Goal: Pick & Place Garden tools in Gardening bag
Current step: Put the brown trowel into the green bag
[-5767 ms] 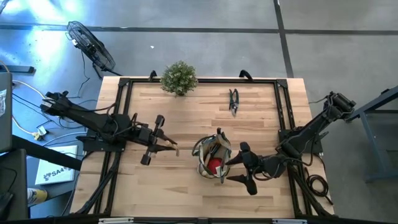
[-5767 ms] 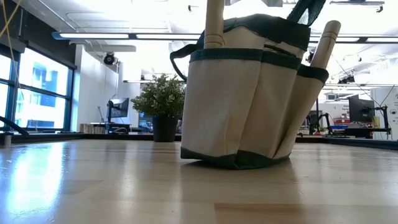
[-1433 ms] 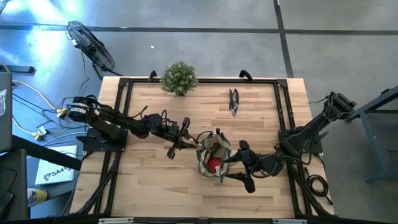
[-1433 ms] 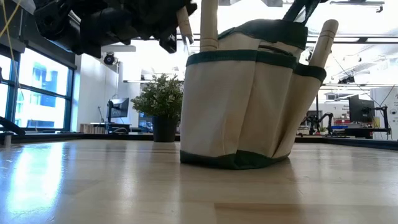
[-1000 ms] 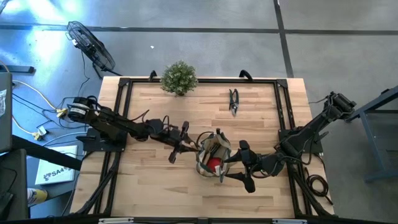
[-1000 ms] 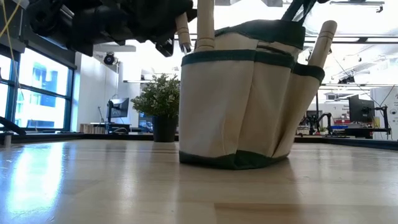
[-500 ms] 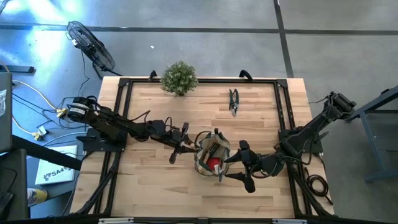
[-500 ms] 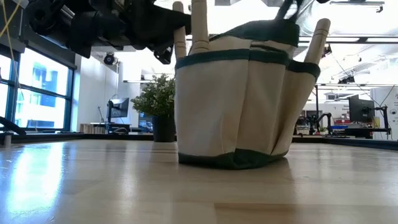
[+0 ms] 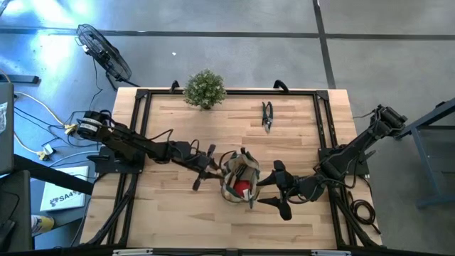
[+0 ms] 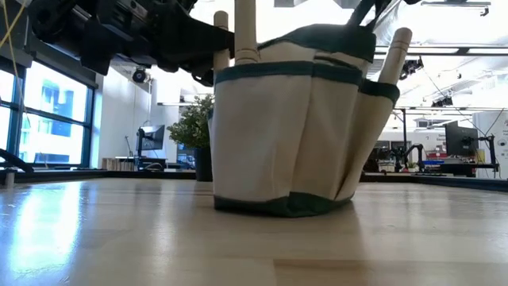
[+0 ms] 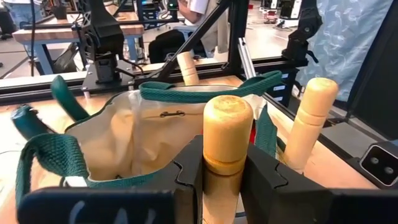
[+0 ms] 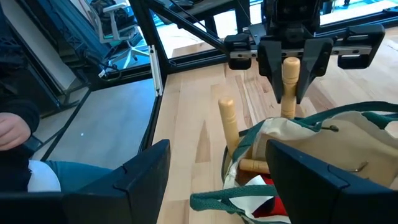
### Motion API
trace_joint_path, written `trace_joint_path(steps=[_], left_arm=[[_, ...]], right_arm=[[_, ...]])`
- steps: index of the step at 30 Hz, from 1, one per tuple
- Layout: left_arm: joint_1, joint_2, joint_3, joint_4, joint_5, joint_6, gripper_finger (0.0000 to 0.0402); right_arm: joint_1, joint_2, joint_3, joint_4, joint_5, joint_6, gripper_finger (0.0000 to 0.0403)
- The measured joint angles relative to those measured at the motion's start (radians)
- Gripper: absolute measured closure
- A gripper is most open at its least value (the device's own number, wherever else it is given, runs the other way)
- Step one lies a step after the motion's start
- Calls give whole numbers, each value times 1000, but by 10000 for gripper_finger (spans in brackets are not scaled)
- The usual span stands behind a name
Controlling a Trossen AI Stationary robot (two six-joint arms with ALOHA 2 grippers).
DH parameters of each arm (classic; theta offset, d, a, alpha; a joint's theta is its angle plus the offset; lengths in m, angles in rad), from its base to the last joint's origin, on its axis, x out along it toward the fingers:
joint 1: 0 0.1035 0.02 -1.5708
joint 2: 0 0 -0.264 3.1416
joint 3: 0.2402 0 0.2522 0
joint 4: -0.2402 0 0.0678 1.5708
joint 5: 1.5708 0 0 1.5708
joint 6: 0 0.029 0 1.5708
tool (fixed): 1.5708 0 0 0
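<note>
The olive and tan gardening bag stands upright on its base at the table's middle. It holds several wooden-handled tools and a red cone. My left gripper is at the bag's left side, shut on a wooden-handled tool. My right gripper is open at the bag's right side, with its fingers spread on either side of the rim. I cannot tell whether it touches the bag. Dark snips lie flat on the table at the far right. My left gripper pinches the tool's wooden handle between its two fingers, a little below the handle's rounded free end. The fingers come level from the table's left, across the handle. The handle stands upright at the bag's left rim, and the bag hides its lower part.
A bushy potted plant stands at the table's far edge, left of middle. Black frame rails run along the table's left, right and far sides. Bare wood lies near the front edge and at the far left.
My left gripper has come down at the bag's left side with the tool, and the handle now stands upright beside the other handle at the rim. The bag has slid a little toward the table's left edge.
</note>
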State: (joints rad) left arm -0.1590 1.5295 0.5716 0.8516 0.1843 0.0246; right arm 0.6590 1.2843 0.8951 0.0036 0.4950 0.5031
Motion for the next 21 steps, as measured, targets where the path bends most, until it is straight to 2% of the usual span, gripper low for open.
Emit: trace_joint_path(steps=[11,17,21], left_arm=[[-1,0,0,-18,51,-6,338],[-1,0,-2,-29,54,-34,294],[-1,0,-2,-47,53,-34,286]], right_arm=[[0,0,0,8,0,1,147],[0,0,0,8,0,13,147],[0,0,0,8,0,20,147]])
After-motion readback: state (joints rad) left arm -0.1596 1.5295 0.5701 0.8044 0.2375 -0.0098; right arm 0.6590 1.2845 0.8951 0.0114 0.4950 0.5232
